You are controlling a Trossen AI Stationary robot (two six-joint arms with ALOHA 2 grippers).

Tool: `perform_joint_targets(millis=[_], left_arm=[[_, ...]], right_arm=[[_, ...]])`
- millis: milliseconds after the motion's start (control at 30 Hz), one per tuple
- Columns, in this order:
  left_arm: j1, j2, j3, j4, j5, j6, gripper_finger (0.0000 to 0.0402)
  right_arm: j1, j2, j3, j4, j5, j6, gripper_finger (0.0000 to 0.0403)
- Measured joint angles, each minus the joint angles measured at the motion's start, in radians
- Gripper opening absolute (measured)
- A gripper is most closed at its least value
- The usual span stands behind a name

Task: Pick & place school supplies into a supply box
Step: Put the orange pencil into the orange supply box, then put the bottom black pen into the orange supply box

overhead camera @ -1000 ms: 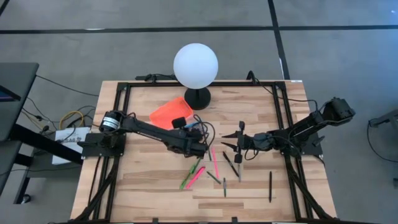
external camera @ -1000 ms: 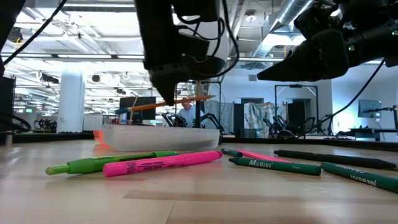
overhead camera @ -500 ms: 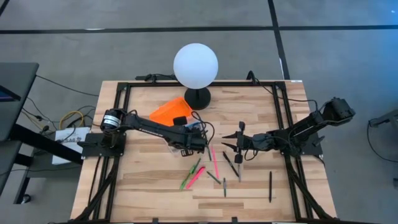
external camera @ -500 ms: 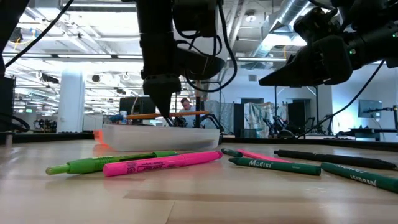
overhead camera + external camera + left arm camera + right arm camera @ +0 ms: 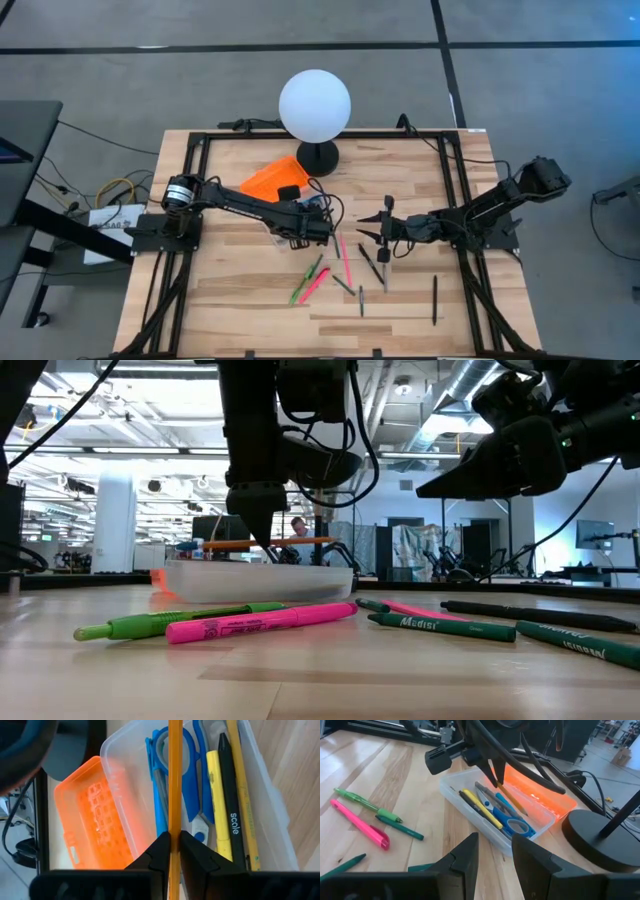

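A white globe lamp (image 5: 314, 104) on a black base (image 5: 317, 158) stands at the wooden table's (image 5: 240, 300) far edge.

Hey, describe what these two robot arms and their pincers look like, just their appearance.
Both arms are matte black, slim and jointed, with loose black cables looping along them. The left arm has a silvery round motor at its base. The left pincer and right pincer each end in two angular black plastic fingers.
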Motion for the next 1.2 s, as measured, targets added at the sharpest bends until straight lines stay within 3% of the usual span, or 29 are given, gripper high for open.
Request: perform_joint_targets(millis=[733,1033,1200], left_arm=[[0.0,0.0,0.0,-0.004,-0.006,0.076,0.0032],[0.0,0.0,0.0,-0.003,-0.016,0.05,0.0121],[0.0,0.0,0.0,-0.041,-0.029,0.007,0.0145]], right_arm=[[0.0,0.0,0.0,0.0,-0.001,0.028,0.0111],[0.0,0.0,0.0,-0.004,-0.001,0.036,0.0111],[0.0,0.0,0.0,-0.04,-0.002,0.095,0.0111]])
